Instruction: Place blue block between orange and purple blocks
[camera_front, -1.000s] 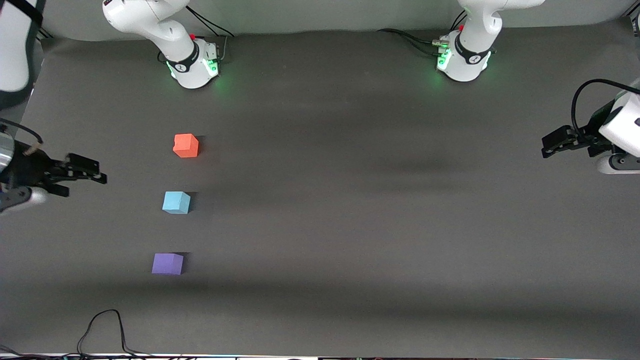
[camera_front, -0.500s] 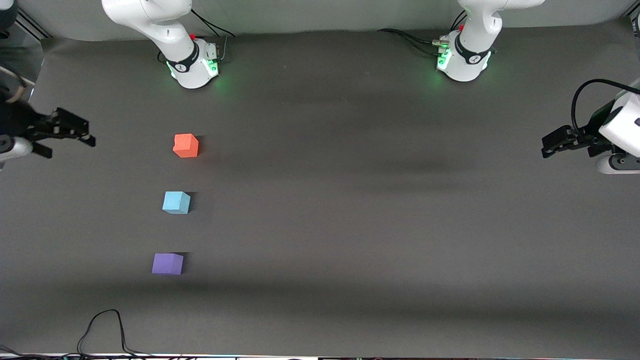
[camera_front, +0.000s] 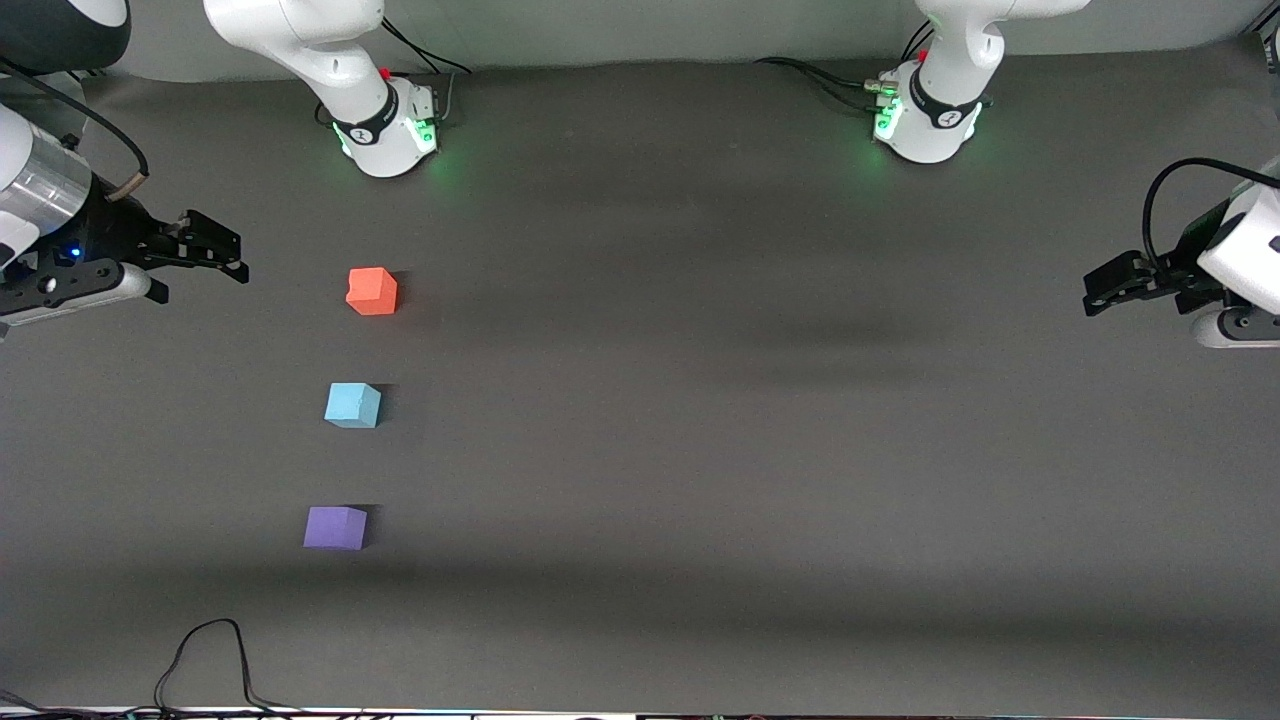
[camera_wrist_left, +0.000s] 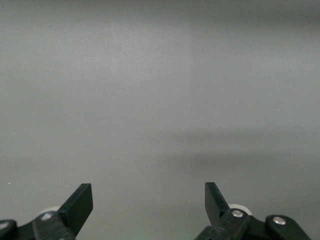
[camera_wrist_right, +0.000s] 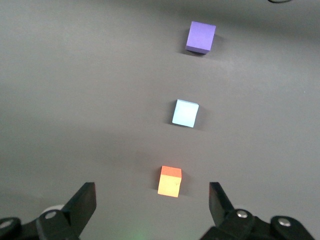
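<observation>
**Technician:** Report the position of the blue block at this moment.

**Operator:** It rested on the table, toward the right arm's end. The orange block lay farther from the front camera than the blue one, and the purple block lay nearer to that camera. The three formed a slightly slanted line, each well apart from its neighbour, with none touching another. The right wrist view showed the same order: orange, blue, purple.

**Technician:** State of the grippers?

**Operator:** The right gripper was up in the air over the table's edge at the right arm's end, beside the orange block but apart from it. Its jaws stood wide and held nothing. The left gripper waited over the left arm's end of the table, well apart from all three blocks, likewise spread and empty. Its wrist view showed only bare table between the fingers.

**Technician:** Progress assessment?

**Operator:** Judged from the layout, the placement was already satisfied: the blue block sat between the orange and purple blocks, released and upright. No grasp or transfer appeared outstanding. The only remaining item, in my judgement, was parking the right arm clear of the row.
</observation>
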